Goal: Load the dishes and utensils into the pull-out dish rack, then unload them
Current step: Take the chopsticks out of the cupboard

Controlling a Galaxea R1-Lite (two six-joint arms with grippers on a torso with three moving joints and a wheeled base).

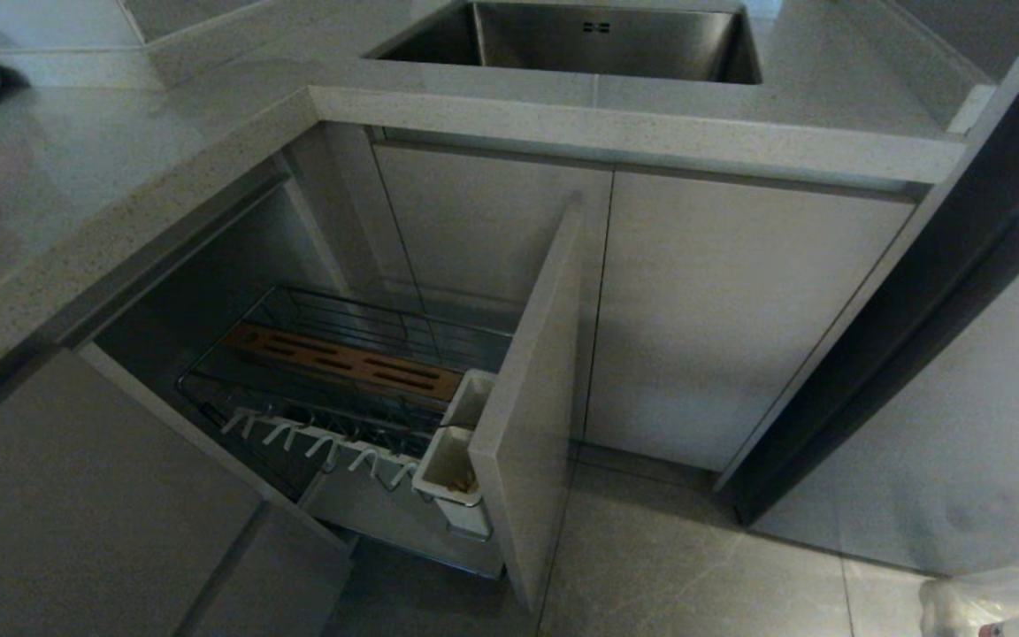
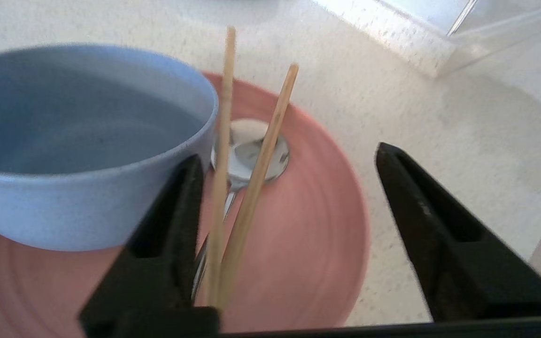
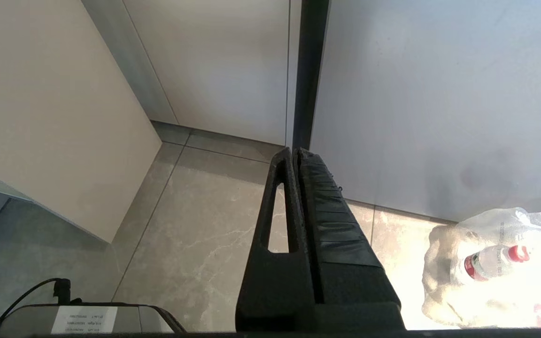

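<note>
Now, with my left pincer [image 2: 289, 230] spread open over the thin tan wooden chopsticks [image 2: 247, 188] lying mid-frame on the flat salmon-pink plate [image 2: 308, 244], I should move in and close on them, clear of the blue-grey bowl [image 2: 78, 141] at upper left.

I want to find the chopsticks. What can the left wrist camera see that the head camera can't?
Only the left wrist view shows the chopsticks, lying across a silver utensil on the pink plate, beside the blue-grey bowl, with the open left gripper over them.

Only the head view shows the pull-out dish rack with its wooden strip, white pegs and utensil cup, plus the sink.

Both show the speckled countertop; whether the pink edge at the head view's left is that plate, I cannot tell.
</note>
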